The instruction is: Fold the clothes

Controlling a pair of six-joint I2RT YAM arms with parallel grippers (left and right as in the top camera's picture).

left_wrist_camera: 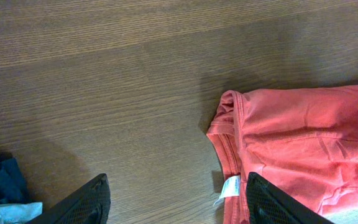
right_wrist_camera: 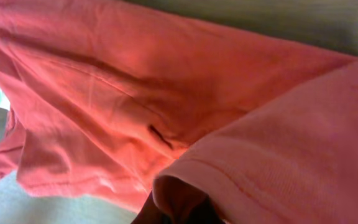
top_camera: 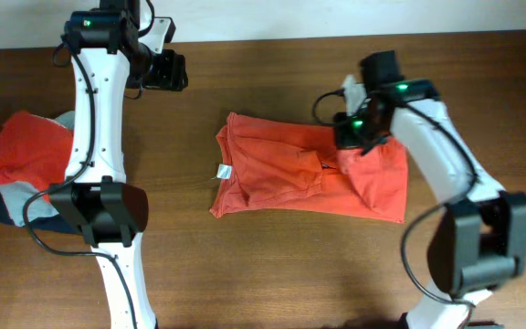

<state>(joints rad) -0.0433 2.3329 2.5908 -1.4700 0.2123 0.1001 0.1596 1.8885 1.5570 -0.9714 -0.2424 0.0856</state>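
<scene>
Left of the T-shirt (top_camera: 272, 183), my left jaws hang open, empty. The T-shirt lies rumpled on the table (top_camera: 272, 274); my right jaws pinch its right edge. Unpinned, it may drag and bunch.

Setting: looks like a robotics lab or test bench. Evidence noted from where I stand: two white jointed machines, the left arm (top_camera: 99, 119) and the right arm (top_camera: 436, 155), are mounted at a brown wooden table (top_camera: 272, 265). A black cable (top_camera: 27, 217) loops by one base, and a green indicator light (top_camera: 87, 20) glows on a housing. An orange-red T-shirt (top_camera: 272, 174) and a pile of clothes (top_camera: 21, 164) lie on the wood as work pieces. A pale wall (top_camera: 336, 16) runs behind the far edge.
</scene>
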